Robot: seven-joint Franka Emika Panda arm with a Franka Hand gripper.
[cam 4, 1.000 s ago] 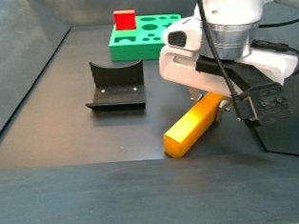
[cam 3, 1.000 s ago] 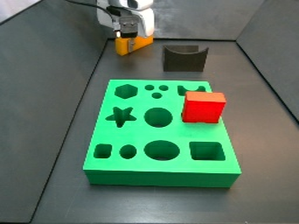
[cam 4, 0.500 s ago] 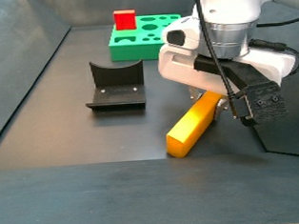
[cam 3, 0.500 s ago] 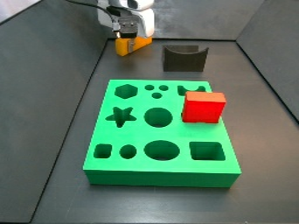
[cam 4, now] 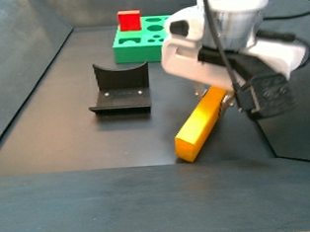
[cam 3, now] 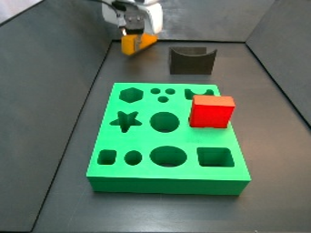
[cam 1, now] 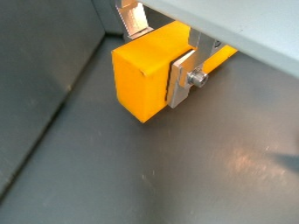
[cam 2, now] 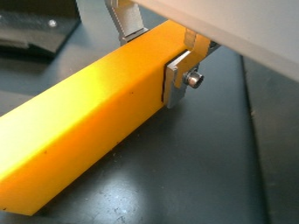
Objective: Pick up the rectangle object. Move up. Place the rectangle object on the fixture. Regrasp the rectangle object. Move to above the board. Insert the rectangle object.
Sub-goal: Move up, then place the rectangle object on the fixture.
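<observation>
Both of my fingers (cam 2: pixel 177 77) press flat against the long sides of the rectangle object (cam 2: pixel 100 118), so my gripper (cam 1: pixel 163 52) is closed on it near one end, the silver plates and a screw head showing in both wrist views. The orange-yellow block runs out from between the fingers and slopes down; in a side view (cam 4: pixel 201 124) it hangs tilted below my gripper (cam 4: pixel 219 84), its low end close to the floor, though I cannot tell whether it touches. To the left of it in that view stands the fixture (cam 4: pixel 119 88), apart from the block, and farther back lies the board (cam 4: pixel 154 41) with a red cube (cam 4: pixel 129 22) on it. In a side view the green board (cam 3: pixel 170 136) fills the near floor, the red cube (cam 3: pixel 212 111) sits at its right edge, and the fixture (cam 3: pixel 191 60) stands beyond. The dark grey floor (cam 4: pixel 84 201) is slightly shiny, with dark walls (cam 4: pixel 9 58) around it.
</observation>
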